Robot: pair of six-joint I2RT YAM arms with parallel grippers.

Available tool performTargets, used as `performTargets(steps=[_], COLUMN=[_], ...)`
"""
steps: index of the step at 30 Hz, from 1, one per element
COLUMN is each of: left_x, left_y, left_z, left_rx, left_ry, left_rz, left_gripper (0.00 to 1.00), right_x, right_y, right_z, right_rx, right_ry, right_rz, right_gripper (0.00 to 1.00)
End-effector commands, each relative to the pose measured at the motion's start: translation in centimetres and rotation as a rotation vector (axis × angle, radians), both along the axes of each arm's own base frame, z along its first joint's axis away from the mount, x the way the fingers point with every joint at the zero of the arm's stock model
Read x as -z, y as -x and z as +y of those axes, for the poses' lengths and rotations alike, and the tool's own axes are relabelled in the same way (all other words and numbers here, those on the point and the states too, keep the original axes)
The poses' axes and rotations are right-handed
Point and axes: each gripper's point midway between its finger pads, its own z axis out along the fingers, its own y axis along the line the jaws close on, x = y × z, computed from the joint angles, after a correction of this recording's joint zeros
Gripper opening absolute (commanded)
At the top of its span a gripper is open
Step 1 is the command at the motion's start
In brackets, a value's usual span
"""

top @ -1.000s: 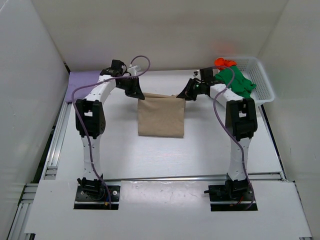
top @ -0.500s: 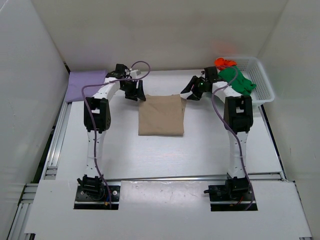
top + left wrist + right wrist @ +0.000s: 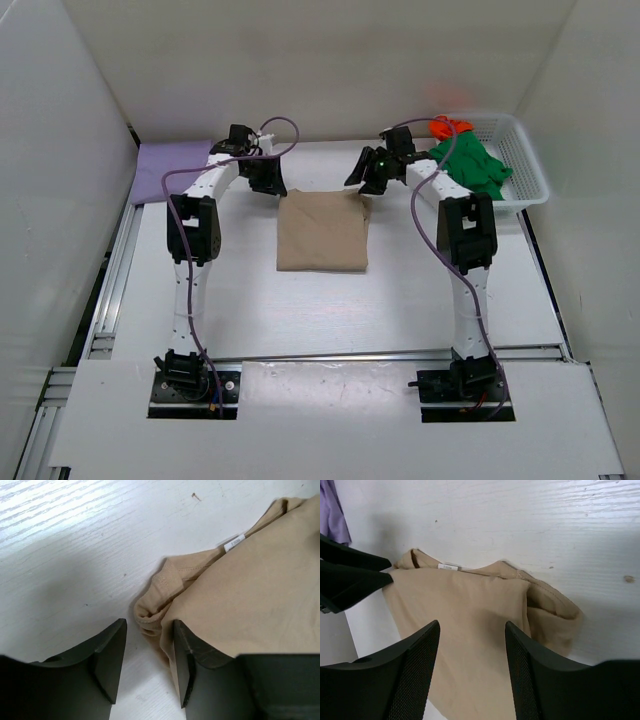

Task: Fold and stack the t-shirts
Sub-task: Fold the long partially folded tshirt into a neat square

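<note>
1. Top external view: the beige t-shirt (image 3: pixel 322 232) lies folded into a flat rectangle on the white tabletop (image 3: pixel 250 300), slightly toward 12 o'clock from the centre.
2. The lilac t-shirt (image 3: pixel 165 168) lies flat at the 10 o'clock corner, well apart from the beige one.
3. The white mesh basket (image 3: pixel 524 150) sits at 2 o'clock. The green t-shirt (image 3: pixel 470 165) is draped over its near-left rim, and the orange-red t-shirt (image 3: pixel 450 124) is bunched just beyond it at 12 o'clock.
4. The left hand (image 3: pixel 268 180) is at the beige t-shirt's 11 o'clock corner and the right hand (image 3: pixel 368 178) at its 1 o'clock corner. How wide either stands cannot be told from this view.
5. Left wrist view: the left hand (image 3: pixel 145 665) has its fingers (image 3: pixel 107 660) parted and grips nothing. A rumpled corner of the beige t-shirt lies just past the gap toward 12 o'clock, and the rest spreads toward 3 o'clock, partly behind one finger.
6. A small white label (image 3: pixel 234 542) shows at the shirt's edge near 1 o'clock.
7. Right wrist view: the right hand (image 3: pixel 472 680) is spread wide and empty, with beige cloth showing between its fingers (image 3: pixel 415 675).
8. The shirt's folded corner bulges at 3 o'clock, the left hand's dark fingers come in at 9 o'clock, and a strip of lilac cloth shows at 11 o'clock.
</note>
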Motion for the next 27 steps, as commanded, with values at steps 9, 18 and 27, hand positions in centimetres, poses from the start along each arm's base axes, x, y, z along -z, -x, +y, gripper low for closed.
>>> performTargets(steps=[9,18,27], left_x=[-4.5,-4.6,-4.7], left_y=[-0.5,-0.3,0.4], left_z=[-1.8,-2.4,-2.8], left_rx=[0.055,0.070,0.089], left_ry=[0.069,0.076,0.104], left_rz=[-0.098,-0.097,-0.081], left_gripper=[0.27,0.10,0.10], right_x=[1.8,1.4,2.8], right_y=[-1.6,-1.8,-1.6], right_z=[-1.0,-0.9,-0.2], right_rx=[0.029,0.001,0.025], right_ry=[0.059,0.092,0.124], right_rz=[0.006,-0.032,0.011], right_gripper=[0.60,0.49,0.24])
